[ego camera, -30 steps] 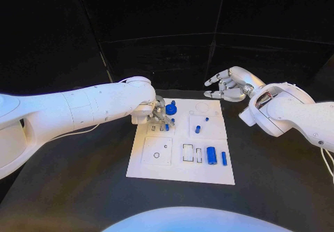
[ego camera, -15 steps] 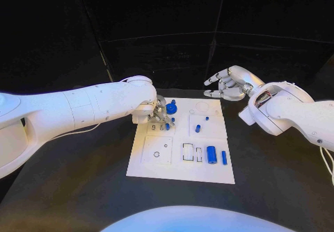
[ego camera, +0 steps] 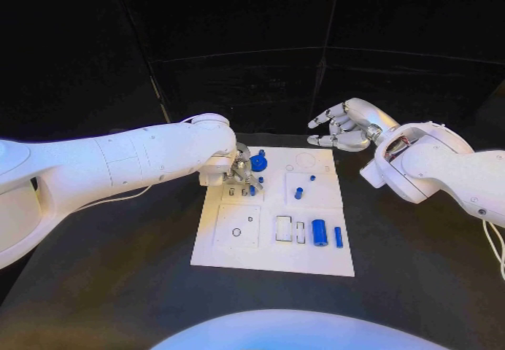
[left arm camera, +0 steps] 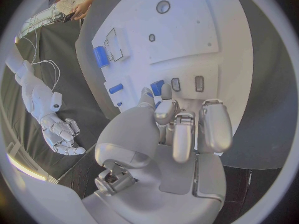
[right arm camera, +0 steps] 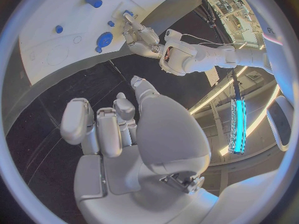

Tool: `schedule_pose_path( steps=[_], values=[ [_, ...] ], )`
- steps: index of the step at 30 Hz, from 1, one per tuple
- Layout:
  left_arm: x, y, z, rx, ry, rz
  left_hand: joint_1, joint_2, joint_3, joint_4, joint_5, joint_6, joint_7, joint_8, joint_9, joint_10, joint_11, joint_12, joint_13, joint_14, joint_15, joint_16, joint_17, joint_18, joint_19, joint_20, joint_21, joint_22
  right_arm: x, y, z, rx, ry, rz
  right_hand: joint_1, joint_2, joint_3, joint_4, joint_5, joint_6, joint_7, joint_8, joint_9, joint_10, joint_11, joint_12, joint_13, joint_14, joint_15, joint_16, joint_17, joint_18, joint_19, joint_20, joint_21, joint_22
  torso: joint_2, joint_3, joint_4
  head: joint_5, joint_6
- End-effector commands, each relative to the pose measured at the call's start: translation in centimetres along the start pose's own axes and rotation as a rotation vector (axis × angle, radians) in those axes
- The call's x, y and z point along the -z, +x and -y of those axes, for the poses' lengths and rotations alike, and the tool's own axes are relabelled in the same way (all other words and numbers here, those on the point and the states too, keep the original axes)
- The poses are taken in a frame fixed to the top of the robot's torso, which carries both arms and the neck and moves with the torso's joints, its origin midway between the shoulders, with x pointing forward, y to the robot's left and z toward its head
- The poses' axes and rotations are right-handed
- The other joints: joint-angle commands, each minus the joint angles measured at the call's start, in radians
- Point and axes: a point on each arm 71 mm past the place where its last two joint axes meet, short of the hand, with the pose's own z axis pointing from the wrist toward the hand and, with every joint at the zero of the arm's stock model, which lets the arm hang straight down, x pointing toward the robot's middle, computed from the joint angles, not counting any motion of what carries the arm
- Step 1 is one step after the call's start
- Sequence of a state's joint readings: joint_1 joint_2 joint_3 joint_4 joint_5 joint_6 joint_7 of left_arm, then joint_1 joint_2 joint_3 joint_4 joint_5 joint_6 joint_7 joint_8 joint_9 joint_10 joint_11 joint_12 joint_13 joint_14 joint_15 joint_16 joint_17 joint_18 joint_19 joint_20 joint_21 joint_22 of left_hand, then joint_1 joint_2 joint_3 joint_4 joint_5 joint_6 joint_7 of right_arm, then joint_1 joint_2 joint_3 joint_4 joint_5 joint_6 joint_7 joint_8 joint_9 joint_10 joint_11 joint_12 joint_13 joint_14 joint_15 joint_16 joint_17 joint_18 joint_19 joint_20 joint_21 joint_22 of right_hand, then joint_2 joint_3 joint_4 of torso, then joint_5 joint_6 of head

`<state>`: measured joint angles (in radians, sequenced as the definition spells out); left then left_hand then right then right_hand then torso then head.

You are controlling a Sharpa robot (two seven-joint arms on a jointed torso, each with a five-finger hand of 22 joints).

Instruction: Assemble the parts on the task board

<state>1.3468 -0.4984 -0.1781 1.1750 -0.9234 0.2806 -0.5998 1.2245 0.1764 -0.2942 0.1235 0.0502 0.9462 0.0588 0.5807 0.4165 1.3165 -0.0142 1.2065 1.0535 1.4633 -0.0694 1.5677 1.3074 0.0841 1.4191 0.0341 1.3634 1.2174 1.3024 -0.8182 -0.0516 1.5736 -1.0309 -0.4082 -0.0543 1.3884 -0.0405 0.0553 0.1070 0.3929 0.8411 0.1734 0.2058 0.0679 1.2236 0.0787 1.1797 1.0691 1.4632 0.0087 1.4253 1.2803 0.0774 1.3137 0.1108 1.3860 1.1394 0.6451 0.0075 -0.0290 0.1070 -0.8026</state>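
The white task board lies mid-table. My left hand hangs over its far left corner, fingers curled down. In the left wrist view the hand holds nothing, and a small blue part stands on the board beyond the fingertips. A round blue part stands beside that hand. A thick blue cylinder and a thin blue pin lie at the board's right side, and a short blue peg sits mid-board. My right hand hovers beyond the far right corner, fingers loosely bent and apart, holding nothing.
Rectangular outlines and small holes mark the board's near half. Black table surrounds the board on every side. The right wrist view shows the board's far edge with the round blue part and my left hand behind it.
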Motion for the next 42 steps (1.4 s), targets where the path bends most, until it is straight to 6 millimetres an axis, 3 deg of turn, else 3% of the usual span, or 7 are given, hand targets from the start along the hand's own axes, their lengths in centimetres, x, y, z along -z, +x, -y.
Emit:
schedule_pose_path(
  steps=[1, 11, 17, 28, 32, 36, 42],
  values=[
    [0.0, 0.1, 0.1, -0.014, -0.008, -0.009, 0.037, 0.007, 0.027, -0.023, 0.001, -0.012, -0.002, 0.007, 0.003, -0.007, -0.002, 0.001, -0.001, 0.108, -0.007, 0.003, 0.263, -0.009, -0.006, 0.000, 0.003, 0.001, -0.1, 0.0, -0.1, -0.002, -0.004, -0.004, -0.002, -0.006, -0.001, 0.004, -0.002, -0.004, -0.003, 0.005, 0.000, -0.005, 0.001, -0.005, 0.000, 0.045, -0.006, -0.006, 0.000, 0.013, -0.007, 0.001, -0.006, -0.001, 0.000, -0.0004, 0.0002, 0.000, -0.001],
    [0.1, 0.1, 0.1, -0.015, -0.004, -0.011, 0.078, 0.013, 0.080, -0.069, 0.001, -0.023, -0.006, 0.011, 0.007, -0.009, -0.005, -0.003, -0.003, 0.108, -0.010, 0.003, 0.263, -0.009, -0.007, -0.002, 0.004, 0.004, -0.1, 0.0, -0.1, -0.003, -0.003, -0.006, -0.002, -0.006, -0.001, 0.004, -0.002, -0.004, -0.003, 0.005, 0.000, -0.005, 0.001, -0.005, 0.000, 0.045, -0.006, -0.006, 0.000, 0.013, -0.007, 0.001, -0.006, -0.001, 0.000, -0.0004, 0.0010, 0.000, -0.003],
    [0.1, 0.2, 0.1, -0.008, 0.000, -0.010, 0.146, 0.036, 0.178, -0.143, 0.004, -0.040, -0.008, -0.006, -0.003, -0.021, -0.009, -0.019, -0.014, 0.108, -0.015, 0.003, 0.263, -0.009, -0.010, -0.008, 0.003, 0.005, -0.1, 0.0, -0.1, -0.003, -0.001, -0.007, -0.002, -0.006, -0.001, 0.004, -0.002, -0.004, -0.003, 0.005, 0.000, -0.005, 0.001, -0.005, 0.000, 0.045, -0.006, -0.006, 0.000, 0.013, -0.007, 0.001, -0.006, -0.001, 0.000, -0.0004, 0.0008, 0.000, -0.004],
    [0.3, 0.2, -0.4, 0.051, 0.025, 0.008, 0.118, 0.031, 0.406, -0.239, 0.010, -0.052, 0.002, -0.018, -0.012, -0.022, -0.004, -0.033, -0.019, 0.108, -0.008, 0.003, 0.263, -0.010, -0.008, -0.004, 0.006, 0.015, -0.2, 0.0, 0.0, -0.002, 0.005, -0.010, -0.002, -0.005, 0.000, 0.005, -0.001, -0.005, -0.003, 0.005, 0.000, -0.004, 0.001, -0.004, 0.001, 0.045, -0.006, -0.006, 0.001, 0.013, -0.006, 0.001, -0.006, -0.001, 0.000, -0.0002, 0.0017, -0.002, -0.004],
    [0.5, 0.2, -0.8, 0.086, 0.037, 0.021, 0.024, -0.016, 0.579, -0.273, 0.008, -0.053, 0.005, -0.005, -0.005, -0.017, 0.001, -0.031, -0.018, 0.108, 0.001, 0.003, 0.263, -0.009, -0.008, -0.001, 0.008, 0.019, -0.2, 0.0, 0.1, -0.002, 0.008, -0.010, -0.002, -0.005, 0.000, 0.006, -0.001, -0.005, -0.003, 0.005, 0.000, -0.004, 0.001, -0.003, 0.001, 0.045, -0.006, -0.006, 0.001, 0.013, -0.006, 0.001, -0.006, -0.001, 0.000, -0.0001, 0.0023, -0.001, -0.005],
    [0.8, 0.2, -1.3, 0.142, 0.050, 0.042, -0.093, -0.089, 0.805, -0.289, 0.007, -0.056, 0.006, 0.025, 0.013, -0.006, 0.001, -0.023, -0.013, 0.108, -0.001, 0.003, 0.263, -0.010, -0.006, 0.004, 0.009, 0.025, -0.1, -0.2, 0.3, -0.001, 0.013, -0.007, -0.002, -0.005, 0.000, 0.006, -0.001, -0.005, -0.003, 0.005, 0.000, -0.004, 0.001, -0.004, 0.001, 0.045, -0.006, -0.007, 0.001, 0.013, -0.007, 0.001, -0.007, -0.002, 0.000, 0.0001, 0.0045, 0.001, -0.006],
    [1.3, 0.3, -1.5, 0.182, 0.080, 0.080, -0.148, -0.136, 0.936, -0.280, 0.006, -0.064, 0.006, 0.058, 0.033, 0.000, 0.000, -0.019, -0.011, 0.108, -0.004, 0.003, 0.263, -0.011, -0.005, 0.004, 0.009, 0.028, -0.1, -0.3, 0.5, 0.001, 0.019, -0.004, -0.002, -0.005, 0.000, 0.006, -0.001, -0.005, -0.003, 0.005, 0.000, -0.004, 0.001, -0.004, 0.001, 0.045, -0.006, -0.007, 0.000, 0.013, -0.007, 0.001, -0.007, -0.002, -0.001, 0.0015, 0.0035, 0.005, -0.005]
  ],
)
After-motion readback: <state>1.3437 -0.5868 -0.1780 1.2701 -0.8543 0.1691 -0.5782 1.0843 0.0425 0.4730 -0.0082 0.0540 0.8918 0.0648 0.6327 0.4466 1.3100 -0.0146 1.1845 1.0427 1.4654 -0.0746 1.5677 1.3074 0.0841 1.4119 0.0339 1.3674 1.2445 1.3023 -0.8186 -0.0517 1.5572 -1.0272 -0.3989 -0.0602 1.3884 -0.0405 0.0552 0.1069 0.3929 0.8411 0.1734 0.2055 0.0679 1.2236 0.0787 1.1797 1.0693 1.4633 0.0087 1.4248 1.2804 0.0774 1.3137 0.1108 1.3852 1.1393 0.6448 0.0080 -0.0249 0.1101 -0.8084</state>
